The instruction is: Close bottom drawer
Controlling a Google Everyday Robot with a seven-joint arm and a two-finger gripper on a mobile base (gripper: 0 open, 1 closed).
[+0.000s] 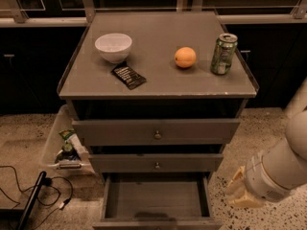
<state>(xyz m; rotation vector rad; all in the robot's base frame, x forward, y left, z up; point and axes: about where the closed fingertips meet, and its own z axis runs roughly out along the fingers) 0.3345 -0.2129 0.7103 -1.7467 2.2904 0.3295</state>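
Note:
The bottom drawer (156, 201) of the grey cabinet (158, 87) stands pulled out toward the camera, and its plain grey box looks empty. Its front panel (158, 223) runs along the bottom edge of the view, and its knob is out of view. The middle drawer (157, 163) and the one above it (157, 131) are pushed in, each with a small round knob. My gripper (238, 191), pale and at the end of the white arm, hangs low at the right. It is just off the open drawer's right side and does not touch it.
On the cabinet top sit a white bowl (113, 47), a dark packet (128, 76), an orange (185, 57) and a green can (223, 53). A clear plastic bin (62, 145) with items stands on the floor to the left. Cables (29, 195) lie at the lower left.

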